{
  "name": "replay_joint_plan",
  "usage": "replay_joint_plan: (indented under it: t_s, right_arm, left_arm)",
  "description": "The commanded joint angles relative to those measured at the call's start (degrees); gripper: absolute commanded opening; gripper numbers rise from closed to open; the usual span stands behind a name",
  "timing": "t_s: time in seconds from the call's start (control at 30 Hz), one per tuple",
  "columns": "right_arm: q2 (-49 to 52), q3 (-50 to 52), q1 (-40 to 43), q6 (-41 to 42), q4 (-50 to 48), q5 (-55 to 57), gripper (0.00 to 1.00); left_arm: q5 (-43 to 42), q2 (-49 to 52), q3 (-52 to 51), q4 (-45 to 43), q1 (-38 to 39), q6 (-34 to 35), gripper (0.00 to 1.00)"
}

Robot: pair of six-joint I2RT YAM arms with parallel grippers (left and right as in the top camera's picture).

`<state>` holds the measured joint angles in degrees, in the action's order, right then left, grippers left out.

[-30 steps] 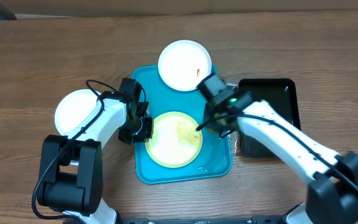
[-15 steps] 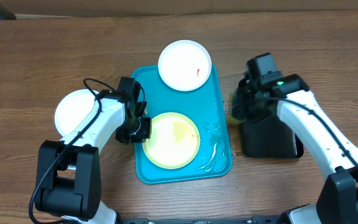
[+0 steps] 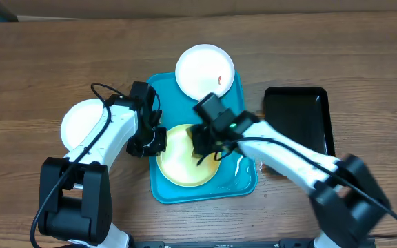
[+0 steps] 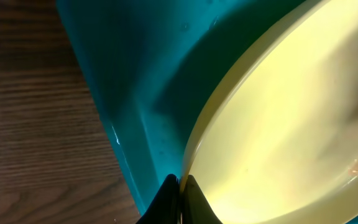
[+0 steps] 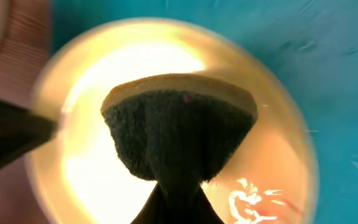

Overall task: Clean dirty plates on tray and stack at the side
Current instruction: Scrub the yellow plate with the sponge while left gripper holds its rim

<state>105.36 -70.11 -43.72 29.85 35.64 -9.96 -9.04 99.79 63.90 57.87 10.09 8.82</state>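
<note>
A pale yellow-green plate (image 3: 185, 160) lies in the near half of the turquoise tray (image 3: 243, 117). My left gripper (image 3: 155, 140) is shut on its left rim; the left wrist view shows the fingers (image 4: 180, 198) pinching the plate's edge (image 4: 278, 124). My right gripper (image 3: 204, 140) is shut on a dark green sponge (image 5: 179, 127) and holds it over the plate (image 5: 104, 168). A white plate (image 3: 205, 71) with a small red smear rests on the tray's far edge. A second white plate (image 3: 83, 124) lies on the table at the left.
A glossy black tray (image 3: 298, 127) lies right of the turquoise tray. Water streaks (image 3: 234, 167) lie on the turquoise tray's near right part. The wooden table (image 3: 47, 62) surrounds everything.
My right arm swung from beside the black tray back left over the yellow-green plate, sponge in its jaws. The left gripper has stayed on the plate's rim.
</note>
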Motion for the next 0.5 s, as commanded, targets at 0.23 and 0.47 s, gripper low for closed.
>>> replay_joint_plan:
  t_s: [0.23,0.47]
  right_arm:
    - [9.7,0.8,-0.7,12.9,4.0,9.6,0.04]
    - [9.8,0.6,1.1,13.9,7.4,11.4,0.04]
  left_arm:
    - [0.7,-1.6,1.6,0.4,-0.3,0.4,0.04]
    - [1.4,-1.8,1.6,0.1,-0.3,0.3,0.04]
